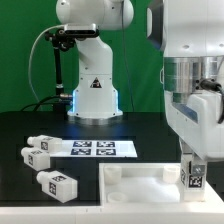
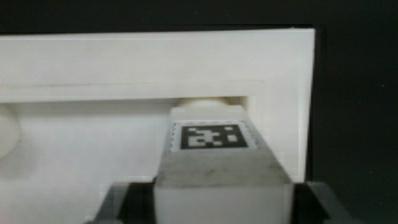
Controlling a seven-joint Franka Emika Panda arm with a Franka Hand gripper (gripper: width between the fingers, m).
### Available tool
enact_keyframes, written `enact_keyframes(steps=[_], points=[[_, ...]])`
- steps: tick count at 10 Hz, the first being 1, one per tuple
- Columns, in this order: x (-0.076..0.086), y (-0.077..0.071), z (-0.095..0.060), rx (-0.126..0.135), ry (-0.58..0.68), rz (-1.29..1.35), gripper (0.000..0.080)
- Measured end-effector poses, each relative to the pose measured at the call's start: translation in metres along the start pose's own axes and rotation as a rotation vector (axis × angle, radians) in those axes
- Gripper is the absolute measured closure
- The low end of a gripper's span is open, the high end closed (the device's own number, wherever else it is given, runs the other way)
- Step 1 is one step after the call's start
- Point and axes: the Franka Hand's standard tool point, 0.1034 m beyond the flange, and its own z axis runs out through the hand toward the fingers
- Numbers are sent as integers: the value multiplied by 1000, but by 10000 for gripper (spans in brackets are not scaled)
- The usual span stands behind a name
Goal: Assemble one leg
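You have the gripper (image 1: pixel 193 168) low over the white panel with the raised rim (image 1: pixel 130 190) at the exterior view's right, and it is pinching a leg (image 1: pixel 194 177) upright between its fingers, one dark fingertip (image 1: pixel 205 176) just visible beside the tagged face of the post. In the exterior view the leg's lower end sits at or just above the panel's corner region; from that angle you cannot tell whether it touches. The wrist view fills in what that camera misses: looking down the leg (image 2: pixel 214 150) you see its tagged face, the two dark fingers (image 2: pixel 132 203) pressed against its opposite sides, and, just beyond its far end, a small rounded raised boss (image 2: pixel 210 104) in the corner of the panel (image 2: pixel 107 70), close to the panel's rim and to the black table (image 2: pixel 356 110) past the edge. The leg's end lines up closely with that boss, though whether it has seated on it is hidden by the post itself. What the wrist view cannot show you, the exterior view does: three more legs (image 1: pixel 45 160) lie on their sides on the black table (image 1: pixel 20 195) at the exterior view's left, well apart from the panel, grouped near one another with their tags showing. Behind them the marker board (image 1: pixel 93 148) lies flat on the table, in front of the arm's white base (image 1: pixel 93 95) and the green backdrop (image 1: pixel 20 50).
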Motion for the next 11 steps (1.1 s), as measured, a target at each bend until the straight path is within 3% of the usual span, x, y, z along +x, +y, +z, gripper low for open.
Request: enact_keyframes(steps=[6,10,11], points=[[3,-1,0,-3,-55,382,514],[3,0,0,2,-58,361,514],[2,-1,-1,5,-60,359,332]])
